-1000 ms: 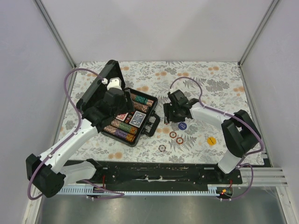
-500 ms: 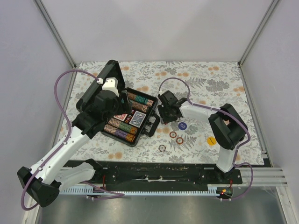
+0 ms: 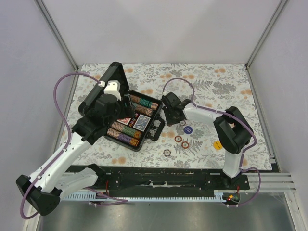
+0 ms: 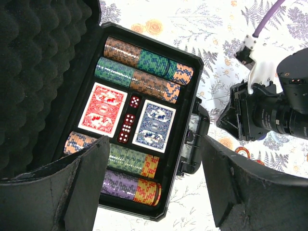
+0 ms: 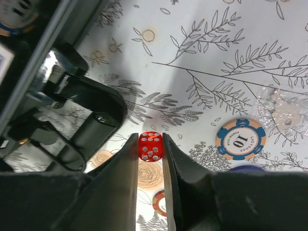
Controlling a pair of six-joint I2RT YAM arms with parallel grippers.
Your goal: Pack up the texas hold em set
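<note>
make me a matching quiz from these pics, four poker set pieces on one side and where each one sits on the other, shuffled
1. loose red die
2. blue card deck
3. yellow disc
4. chip marked 10

A. in the open case, beside the row of dice
B. alone on the tablecloth, nearest the right arm's base
C. pinched between the right fingers
D. flat on the tablecloth just beside the right fingers

Pairs: 1-C, 2-A, 3-B, 4-D

Red white-pipped die (image 5: 150,146), black briefcase (image 4: 38,72), grey-and-orange floral tablecloth (image 3: 216,86).
</note>
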